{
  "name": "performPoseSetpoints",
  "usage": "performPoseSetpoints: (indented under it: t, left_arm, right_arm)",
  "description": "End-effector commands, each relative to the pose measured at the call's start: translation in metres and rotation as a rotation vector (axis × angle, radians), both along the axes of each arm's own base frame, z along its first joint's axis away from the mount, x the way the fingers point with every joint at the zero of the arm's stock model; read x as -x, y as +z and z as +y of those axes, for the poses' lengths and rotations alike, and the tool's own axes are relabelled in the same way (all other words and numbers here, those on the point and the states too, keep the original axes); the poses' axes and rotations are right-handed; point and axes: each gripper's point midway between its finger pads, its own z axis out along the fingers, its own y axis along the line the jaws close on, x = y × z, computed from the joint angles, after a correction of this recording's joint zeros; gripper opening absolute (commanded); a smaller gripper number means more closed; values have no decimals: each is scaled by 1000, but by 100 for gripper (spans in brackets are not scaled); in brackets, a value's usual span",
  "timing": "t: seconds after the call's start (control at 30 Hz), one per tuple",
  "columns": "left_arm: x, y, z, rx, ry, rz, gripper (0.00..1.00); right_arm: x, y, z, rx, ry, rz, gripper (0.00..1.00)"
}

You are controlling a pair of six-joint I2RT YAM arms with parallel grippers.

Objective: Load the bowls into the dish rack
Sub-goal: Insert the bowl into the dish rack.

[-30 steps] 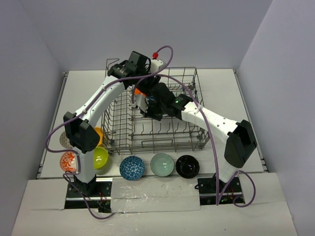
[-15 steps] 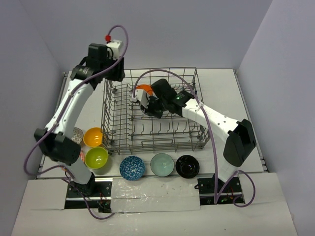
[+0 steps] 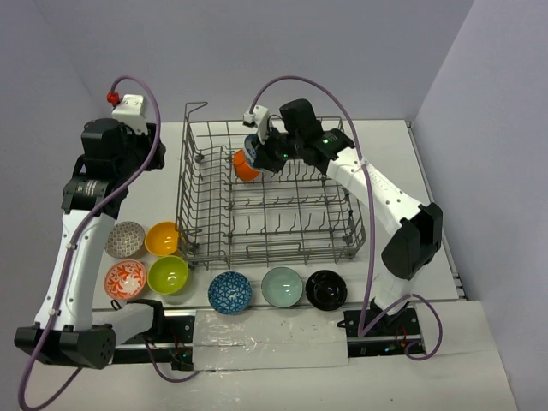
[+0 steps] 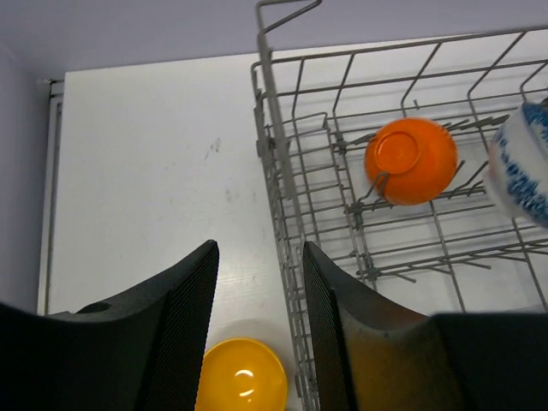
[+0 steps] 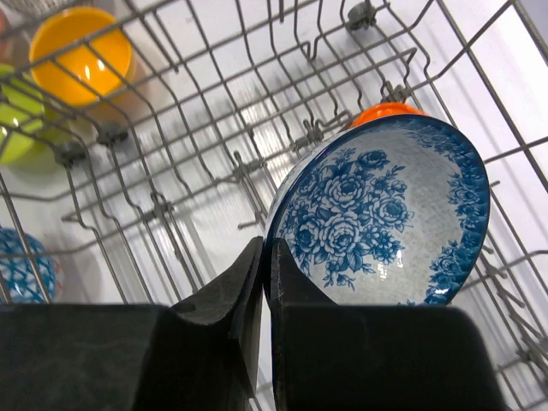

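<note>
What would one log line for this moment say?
right gripper: shut on blue floral bowl over dish rack | left gripper: open, empty | orange bowl: in rack

The right gripper (image 5: 265,257) is closed tight on the rim of a white bowl with blue flowers (image 5: 385,214). The bowl is tipped up on its edge over the wires of the dish rack (image 5: 242,164). A bit of an orange bowl (image 5: 385,111) peeks out just behind it. Past the wires, on the left, sit a yellow bowl (image 5: 81,51), a lime green bowl (image 5: 17,116) and a blue patterned bowl (image 5: 21,265).

Orange bowl (image 4: 411,160) tilted in dish rack (image 4: 278,175)
</note>
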Motion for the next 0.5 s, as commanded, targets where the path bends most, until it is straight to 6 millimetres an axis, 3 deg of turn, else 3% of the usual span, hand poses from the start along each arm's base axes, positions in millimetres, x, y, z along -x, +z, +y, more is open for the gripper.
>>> performPoseSetpoints:
  t: [0.0, 0.23, 0.47]
  left_arm:
    - [9, 8, 23, 16, 71, -66, 51]
    - [27, -1, 48, 39, 142, -88, 56]
    - [32, -1, 53, 67, 144, -106, 57]
  right_arm:
    - [-23, 33, 9, -161, -41, 22, 0]
    - [-39, 43, 2, -339, -143, 191, 0]
    - [-40, 55, -13, -528, -190, 267, 0]
